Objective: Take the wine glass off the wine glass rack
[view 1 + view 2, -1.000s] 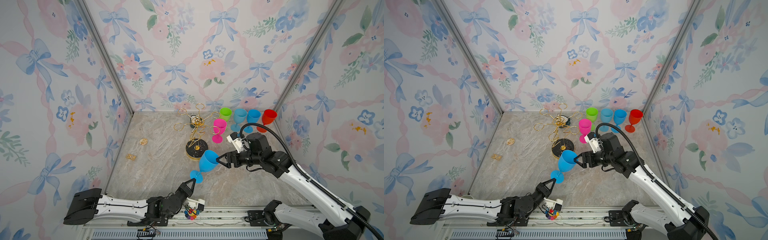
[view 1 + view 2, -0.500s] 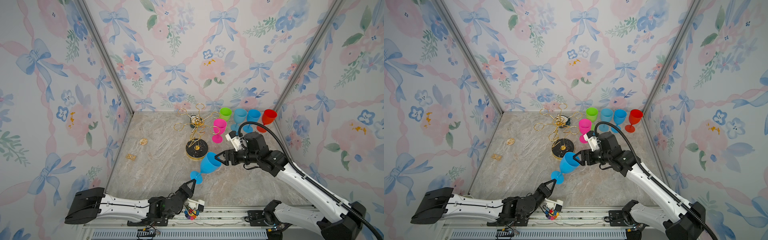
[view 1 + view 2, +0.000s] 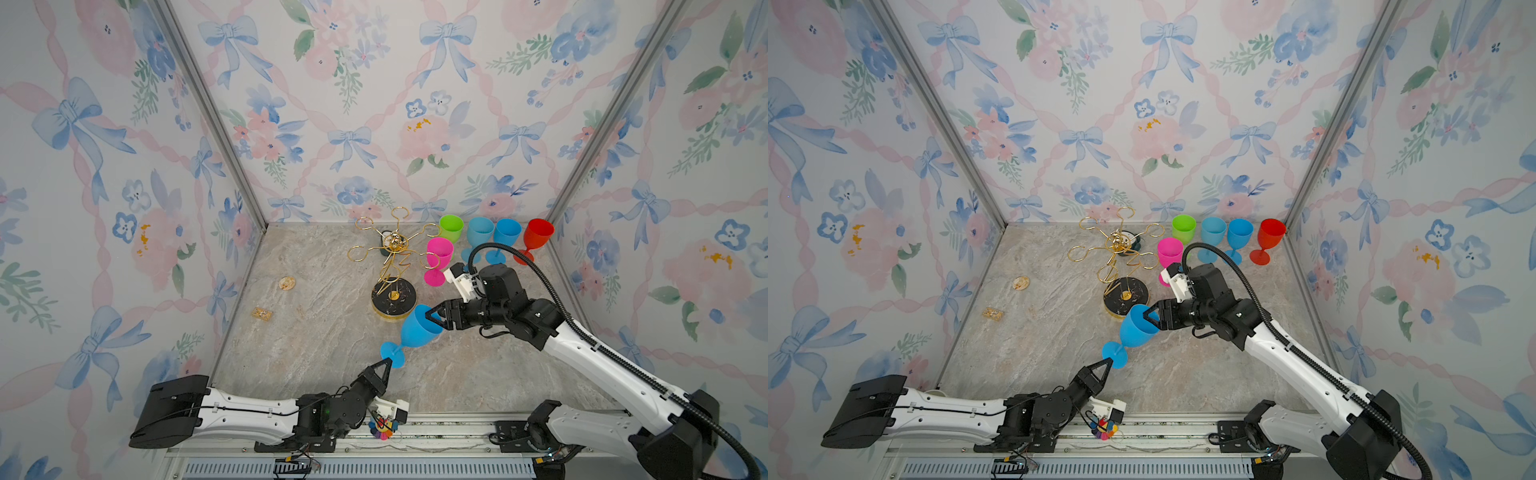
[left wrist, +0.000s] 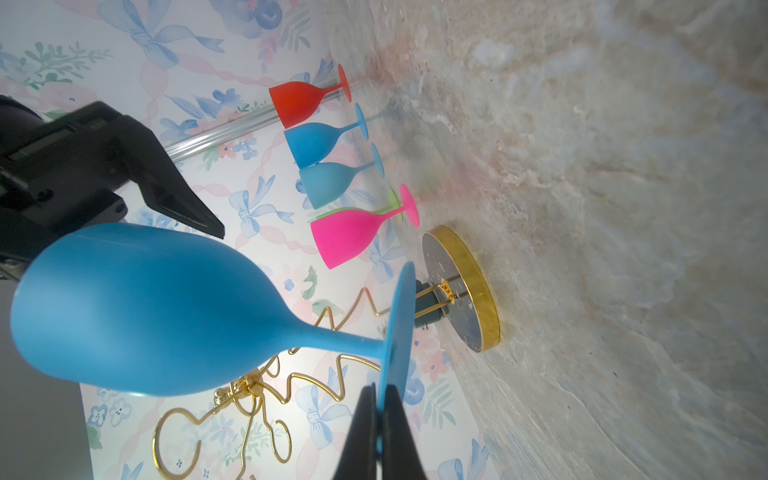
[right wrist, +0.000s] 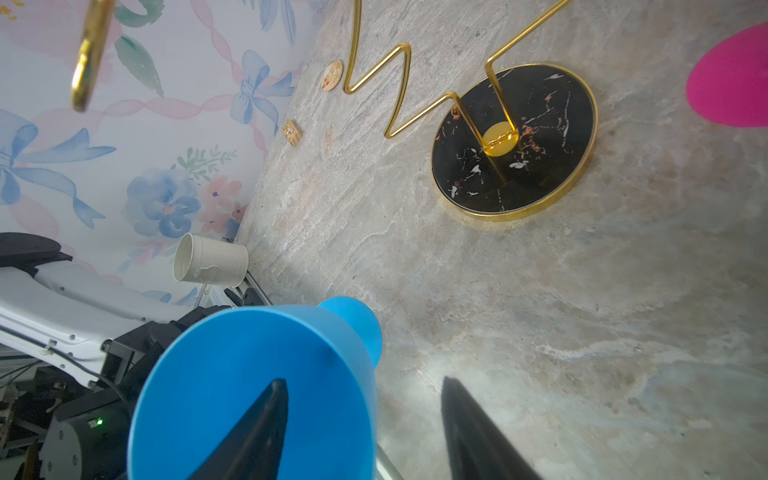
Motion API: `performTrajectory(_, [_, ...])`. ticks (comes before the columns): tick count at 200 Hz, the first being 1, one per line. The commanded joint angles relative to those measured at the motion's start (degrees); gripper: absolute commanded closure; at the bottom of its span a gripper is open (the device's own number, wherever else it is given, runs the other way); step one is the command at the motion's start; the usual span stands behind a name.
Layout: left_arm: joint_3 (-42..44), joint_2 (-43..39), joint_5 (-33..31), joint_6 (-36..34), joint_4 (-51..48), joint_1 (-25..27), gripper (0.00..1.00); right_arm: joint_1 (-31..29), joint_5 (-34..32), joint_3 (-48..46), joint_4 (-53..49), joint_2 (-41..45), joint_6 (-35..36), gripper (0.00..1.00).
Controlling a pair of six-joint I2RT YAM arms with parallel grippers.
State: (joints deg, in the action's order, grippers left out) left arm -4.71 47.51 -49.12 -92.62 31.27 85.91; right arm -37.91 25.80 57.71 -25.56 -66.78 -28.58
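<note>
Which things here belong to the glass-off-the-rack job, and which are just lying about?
In the job: blue wine glass, wine glass rack, left gripper shut on the glass's foot, right gripper open astride its rim.

Lying about: pink glass, green glass, pale blue glass, back blue glass, red glass, round token, tan block, white cup.

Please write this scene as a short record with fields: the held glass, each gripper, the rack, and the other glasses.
held glass: blue wine glass, tilted, off the table
left gripper: shut on its foot
right gripper: open, one finger inside the bowl, one outside
rack: no glass on it
other glasses: pink, green, light blue, blue, red, all standing
</note>
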Motion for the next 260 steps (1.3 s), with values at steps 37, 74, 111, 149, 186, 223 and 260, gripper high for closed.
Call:
performTrajectory(37, [-0.7,-1.5,-1.3,-0.5,1.3,0.1,1.00,-1.3,0.7,-0.7,2.0,-1.3,-0.6,0.59])
performTrajectory(74, [-0.6,-1.4,-1.3,-0.6,1.3,0.1,1.00,-1.3,0.5,-1.1,2.3,-0.8,-0.9,0.74])
performTrajectory(111, [-0.6,-1.3,-1.5,-0.5,1.2,0.1,1.00,-1.3,0.0,-1.6,2.1,0.1,-1.1,0.82])
performTrajectory(149, [-0.8,-0.7,-1.5,-0.3,1.1,0.1,0.92,-1.3,-0.8,-1.5,1.5,1.1,-1.0,0.90])
performTrajectory(186, [-0.9,0.1,-1.6,0.1,1.0,0.1,0.76,-1.3,-1.9,-1.4,0.7,2.1,-0.5,0.92])
performTrajectory(223, [-1.0,0.4,-1.7,0.5,0.7,0.1,0.67,-1.3,-5.3,-1.2,-1.0,3.2,0.4,0.96])
performTrajectory(260, [-0.9,0.4,-1.8,1.7,0.4,0.1,0.56,-1.2,-9.9,-0.9,-3.2,5.0,2.0,0.96])
